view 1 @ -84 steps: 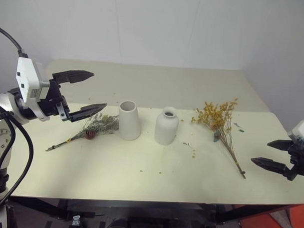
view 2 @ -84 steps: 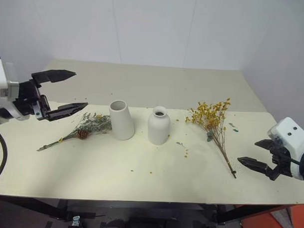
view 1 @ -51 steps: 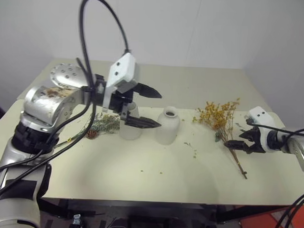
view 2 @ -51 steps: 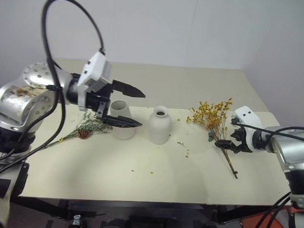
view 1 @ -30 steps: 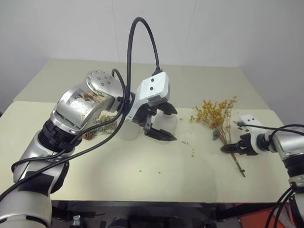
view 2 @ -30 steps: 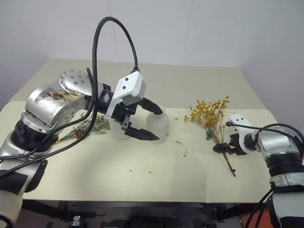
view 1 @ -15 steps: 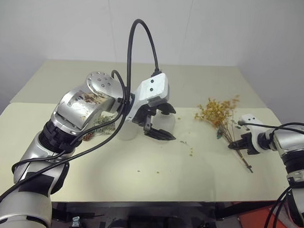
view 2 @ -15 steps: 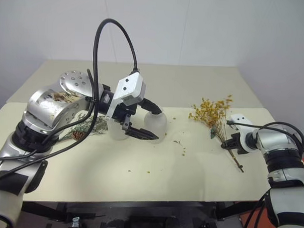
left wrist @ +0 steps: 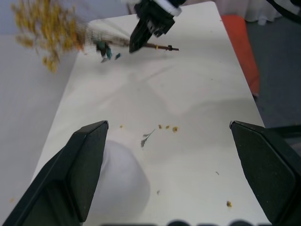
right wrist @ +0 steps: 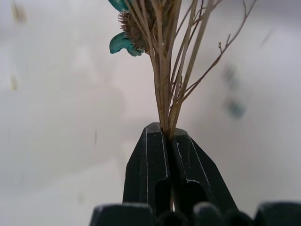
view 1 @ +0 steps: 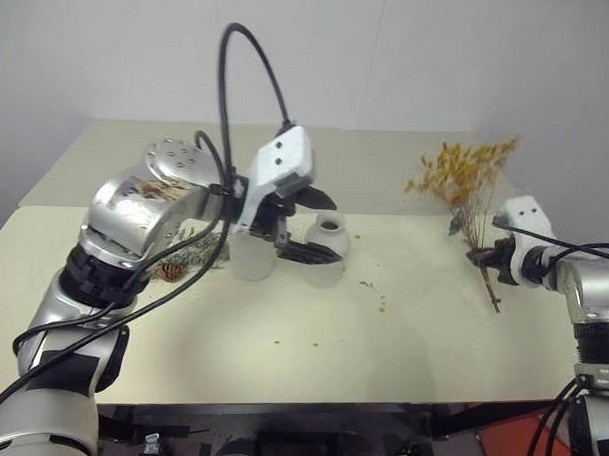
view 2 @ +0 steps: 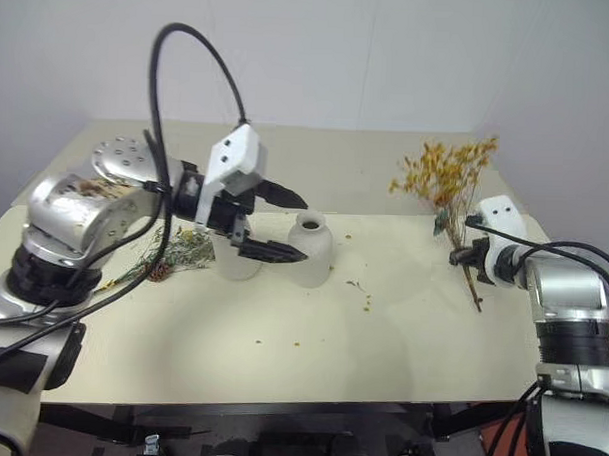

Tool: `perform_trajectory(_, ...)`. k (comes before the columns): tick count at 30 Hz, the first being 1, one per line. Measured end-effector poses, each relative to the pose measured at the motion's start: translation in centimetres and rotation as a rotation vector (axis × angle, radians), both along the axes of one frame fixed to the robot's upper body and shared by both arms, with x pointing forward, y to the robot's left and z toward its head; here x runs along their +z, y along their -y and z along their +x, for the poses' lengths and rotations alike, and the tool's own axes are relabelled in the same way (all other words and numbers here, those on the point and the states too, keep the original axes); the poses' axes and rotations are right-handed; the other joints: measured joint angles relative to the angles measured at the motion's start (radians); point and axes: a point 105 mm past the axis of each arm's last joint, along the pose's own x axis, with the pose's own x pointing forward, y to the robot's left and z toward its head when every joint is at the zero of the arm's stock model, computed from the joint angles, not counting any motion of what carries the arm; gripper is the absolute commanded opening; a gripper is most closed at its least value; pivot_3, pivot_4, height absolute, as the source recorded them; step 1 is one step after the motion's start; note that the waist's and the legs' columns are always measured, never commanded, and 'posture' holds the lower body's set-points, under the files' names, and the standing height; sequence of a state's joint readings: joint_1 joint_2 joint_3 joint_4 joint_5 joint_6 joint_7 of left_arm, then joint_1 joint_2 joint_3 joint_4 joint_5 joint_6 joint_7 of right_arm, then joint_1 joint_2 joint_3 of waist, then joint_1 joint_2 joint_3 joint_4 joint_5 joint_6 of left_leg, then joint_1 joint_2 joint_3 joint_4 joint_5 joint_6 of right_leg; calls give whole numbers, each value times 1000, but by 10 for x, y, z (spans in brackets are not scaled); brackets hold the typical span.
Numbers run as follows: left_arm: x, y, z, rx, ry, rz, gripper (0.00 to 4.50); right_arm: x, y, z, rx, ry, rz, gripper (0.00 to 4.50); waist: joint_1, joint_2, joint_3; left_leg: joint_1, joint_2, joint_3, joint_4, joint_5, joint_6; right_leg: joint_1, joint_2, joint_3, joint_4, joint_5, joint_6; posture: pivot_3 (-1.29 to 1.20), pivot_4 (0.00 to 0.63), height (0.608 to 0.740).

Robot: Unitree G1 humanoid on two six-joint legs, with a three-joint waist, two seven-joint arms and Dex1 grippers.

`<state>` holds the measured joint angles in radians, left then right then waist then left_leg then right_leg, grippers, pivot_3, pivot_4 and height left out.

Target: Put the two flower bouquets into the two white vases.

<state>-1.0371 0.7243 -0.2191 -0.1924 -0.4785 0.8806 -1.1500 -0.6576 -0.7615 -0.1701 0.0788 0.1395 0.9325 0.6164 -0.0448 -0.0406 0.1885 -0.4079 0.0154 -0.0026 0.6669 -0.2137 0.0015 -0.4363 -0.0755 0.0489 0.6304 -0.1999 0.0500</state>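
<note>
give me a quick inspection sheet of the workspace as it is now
surface: cream table, mostly bare.
job's things: yellow-orange dried flower bunch lifted, stems clamped; grey-green sprig bunch with pine cone lying flat; rounded narrow-neck white vase and plain tapered white vase upright, both without flowers.
clutter: fallen flower crumbs.
grippers: right gripper shut on the stems; left gripper open above and beside the rounded vase, contact unclear.
cables: black cable looping above left arm.
surroundings: white wall.
</note>
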Motion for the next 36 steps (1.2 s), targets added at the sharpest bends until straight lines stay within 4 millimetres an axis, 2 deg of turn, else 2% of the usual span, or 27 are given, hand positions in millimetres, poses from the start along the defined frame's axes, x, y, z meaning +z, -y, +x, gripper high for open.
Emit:
perform_trajectory(5, 4, -25, 3, 82, -42, -78, 4500, 74, -41, -6, 24, 455, 77, 30, 0, 0, 0, 0, 0, 0, 0, 0, 0, -1, 0, 1, 0, 0, 0, 0, 150, 740)
perform_trajectory(7, 6, -34, 3, 108, -44, -96, 4500, 95, -55, -10, 23, 569, 161, 30, 1, 0, 0, 0, 0, 0, 0, 0, 0, -1, 0, 1, 0, 2, -3, 0, 150, 740)
perform_trajectory(10, 2, -45, 4, 155, -55, -90, 4500, 111, -78, -16, 43, 681, 277, 30, 1, 0, 0, -1, 1, 0, 0, 0, 0, -1, 1, 1, 0, 4, -7, 0, 150, 740)
perform_trajectory(13, -8, -61, 5, 215, -84, -78, 4500, 116, -109, -25, 127, 754, 305, 30, 0, 1, 0, -1, 0, 0, 0, 0, 0, -2, 0, 1, 0, 4, -7, 0, 150, 740)
perform_trajectory(20, -12, -82, 7, 284, -101, -90, 4500, 120, -150, -31, 243, 805, 423, 30, 1, 1, 0, -1, 1, 0, 0, 0, 0, -1, 0, 0, 0, 4, -7, 0, 150, 740)
perform_trajectory(23, -14, -84, 8, 291, -105, -96, 4500, 121, -164, -31, 281, 807, 464, 30, 2, 1, 0, -1, 1, 0, 0, 0, 0, -1, 0, 0, 0, 5, -7, 0, 150, 740)
perform_trajectory(30, -22, -87, 9, 312, -120, -95, 4500, 110, -197, -27, 359, 749, 546, 30, 0, 1, 0, -1, 1, 0, 0, 0, 0, -2, 1, 0, 0, 5, -8, 0, 150, 740)
perform_trajectory(36, -26, -89, 8, 329, -121, -100, 4500, 104, -218, -26, 405, 722, 581, 30, -1, 1, 0, -1, 1, 0, 0, 0, 0, -2, 1, 0, 0, 5, -8, 0, 150, 740)
